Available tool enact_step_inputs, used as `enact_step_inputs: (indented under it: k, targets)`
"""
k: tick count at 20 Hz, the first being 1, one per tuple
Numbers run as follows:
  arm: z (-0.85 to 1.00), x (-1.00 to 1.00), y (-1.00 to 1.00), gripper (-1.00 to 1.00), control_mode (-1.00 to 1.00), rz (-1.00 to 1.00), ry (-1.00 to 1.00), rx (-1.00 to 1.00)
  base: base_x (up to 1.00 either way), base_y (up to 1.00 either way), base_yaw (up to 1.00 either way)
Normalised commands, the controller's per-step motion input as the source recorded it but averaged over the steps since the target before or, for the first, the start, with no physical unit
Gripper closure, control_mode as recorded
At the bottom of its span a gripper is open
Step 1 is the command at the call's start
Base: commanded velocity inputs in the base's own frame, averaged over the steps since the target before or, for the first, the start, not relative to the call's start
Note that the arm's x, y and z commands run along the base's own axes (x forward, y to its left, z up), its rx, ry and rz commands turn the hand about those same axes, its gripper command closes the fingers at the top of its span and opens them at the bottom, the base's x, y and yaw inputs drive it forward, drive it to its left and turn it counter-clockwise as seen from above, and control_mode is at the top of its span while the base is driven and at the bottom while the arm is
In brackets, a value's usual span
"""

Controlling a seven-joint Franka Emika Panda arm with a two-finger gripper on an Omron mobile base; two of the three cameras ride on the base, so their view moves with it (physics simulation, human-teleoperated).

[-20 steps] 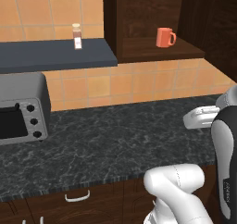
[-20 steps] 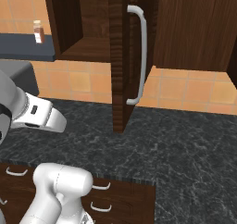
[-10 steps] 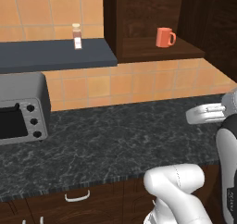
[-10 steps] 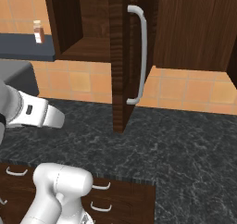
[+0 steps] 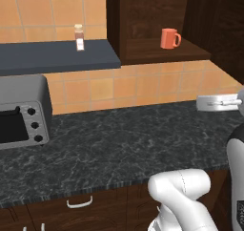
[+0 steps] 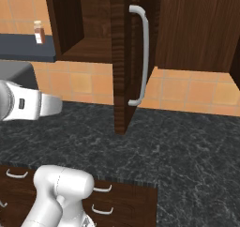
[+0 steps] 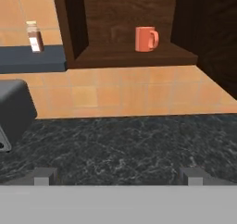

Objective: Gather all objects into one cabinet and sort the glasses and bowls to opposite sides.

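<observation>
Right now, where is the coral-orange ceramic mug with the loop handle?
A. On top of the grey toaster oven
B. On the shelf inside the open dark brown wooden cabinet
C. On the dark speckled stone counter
B: the coral-orange mug stands upright on the open cabinet's shelf, above the counter.

The left base view is looking from behind and left of the arm, forward and down across the dark counter (image 5: 119, 144) toward the tiled wall, taking in the toaster oven (image 5: 21, 110) and the open cabinet (image 5: 143, 20). The right base view is facing the same counter (image 6: 187, 146) from the other side, sitting closer to the cabinet door (image 6: 123, 57). The hand view is hovering low over the counter (image 7: 120, 140), looking level into the cabinet (image 7: 125, 28). All three are sharing the spice jar (image 5: 79, 37) on its shelf and the cabinet opening.
</observation>
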Motion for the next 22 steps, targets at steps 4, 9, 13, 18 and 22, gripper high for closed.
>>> enact_step_inputs:
  k: [4, 9, 13, 18, 22]
  targets:
    - [0.36, 0.28, 0.00, -1.00, -1.00, -0.01, -0.16, 0.00, 0.00, 0.00, 0.00]
    - [0.28, 0.16, -0.14, -1.00, -1.00, 0.00, -0.07, 0.00, 0.00, 0.00, 0.00]
    - [0.07, 0.36, -0.02, -1.00, -1.00, 0.00, -0.01, 0.00, 0.00, 0.00, 0.00]
    - [0.02, 0.37, 0.00, -1.00, -1.00, 0.00, 0.00, 0.00, 0.00, 0.00, 0.00]
    - [0.00, 0.19, -0.01, -1.00, -1.00, 0.00, 0.00, 0.00, 0.00, 0.00, 0.00]
